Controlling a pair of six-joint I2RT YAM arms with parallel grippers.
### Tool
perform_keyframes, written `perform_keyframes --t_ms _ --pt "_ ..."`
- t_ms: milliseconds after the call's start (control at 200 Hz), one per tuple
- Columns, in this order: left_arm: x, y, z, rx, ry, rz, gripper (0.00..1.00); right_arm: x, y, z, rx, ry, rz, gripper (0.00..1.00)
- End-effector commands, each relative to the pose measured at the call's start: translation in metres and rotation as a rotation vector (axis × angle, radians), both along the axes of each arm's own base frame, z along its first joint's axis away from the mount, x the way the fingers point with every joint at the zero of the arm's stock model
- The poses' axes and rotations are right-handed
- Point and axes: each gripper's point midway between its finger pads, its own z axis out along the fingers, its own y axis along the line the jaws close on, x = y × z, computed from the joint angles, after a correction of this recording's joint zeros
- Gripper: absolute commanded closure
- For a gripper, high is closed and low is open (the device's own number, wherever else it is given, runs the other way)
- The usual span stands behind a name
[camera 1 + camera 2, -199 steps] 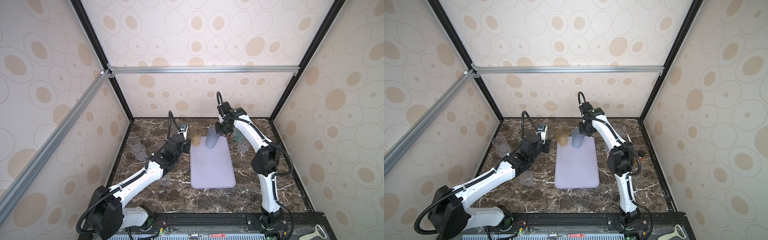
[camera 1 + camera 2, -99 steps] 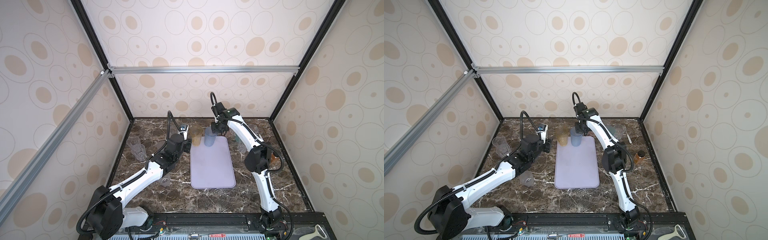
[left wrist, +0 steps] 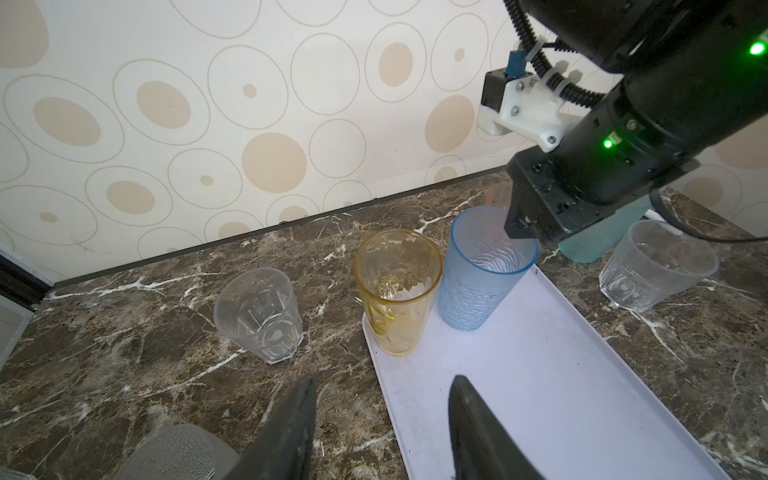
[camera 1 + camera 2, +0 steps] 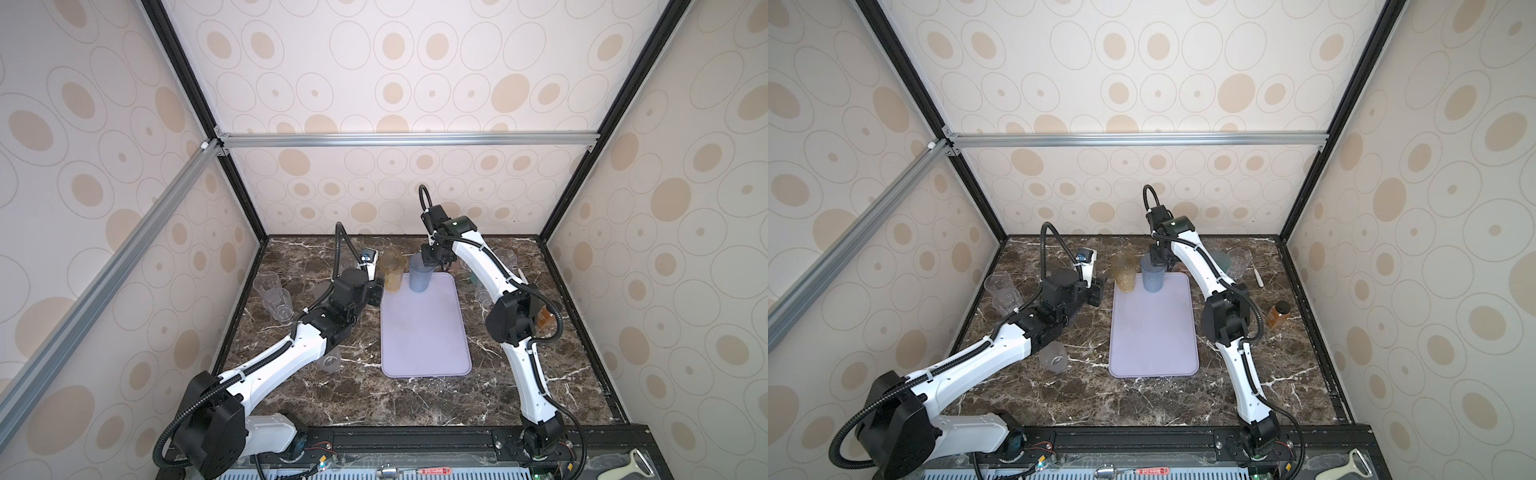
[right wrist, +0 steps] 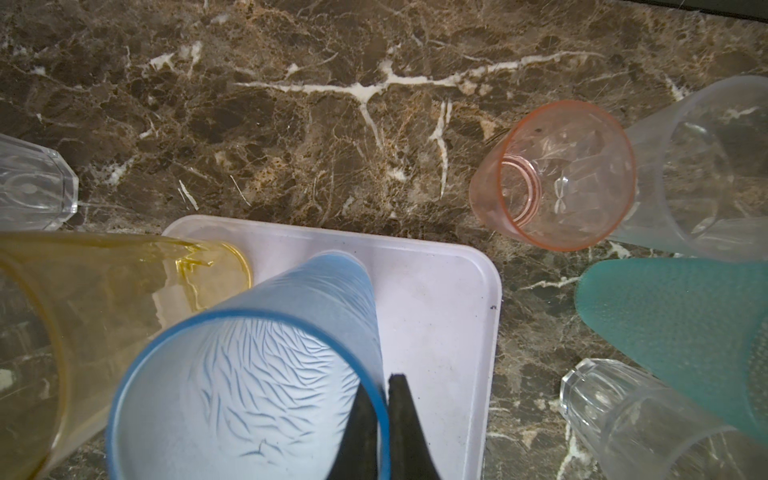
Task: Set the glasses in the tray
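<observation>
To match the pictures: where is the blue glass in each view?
In a top view: blue glass on the tray, far end.
In a top view: blue glass, same place.
Left wrist: under the right pincer.
Right wrist: rim in the pincer.
Landmark: amber glass beside it.

In a top view the teal glass [image 4: 1223, 259] is largely hidden behind the right arm [image 4: 1196, 266]. In a top view a frosted glass [image 4: 330, 363] is half covered by the left arm [image 4: 291, 353], and the brown bottle [image 4: 545, 319] is partly blocked by the right arm's elbow. In the right wrist view the amber glass [image 5: 83, 316], the blue glass [image 5: 249, 374] and a clear glass [image 5: 29, 187] are cut off by the picture's edges. A thin white utensil [image 4: 1258, 277] is too small to be identified.
</observation>
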Motion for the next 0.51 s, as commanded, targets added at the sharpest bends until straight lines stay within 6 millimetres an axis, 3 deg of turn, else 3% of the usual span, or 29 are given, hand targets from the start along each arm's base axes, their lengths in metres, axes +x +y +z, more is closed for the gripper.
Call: perform_keyframes --t_ms 0,290,500 --pt "0.002 0.000 0.014 -0.032 -0.035 -0.003 0.49 0.000 0.006 -0.007 -0.002 0.017 0.013 0.99" --pt "0.004 -0.002 0.015 -0.032 -0.029 -0.006 0.49 0.000 0.009 -0.006 0.016 0.018 0.016 0.94" --pt "0.004 -0.001 0.018 -0.035 -0.028 0.002 0.48 -0.003 0.013 0.011 0.055 0.001 0.025 0.73"
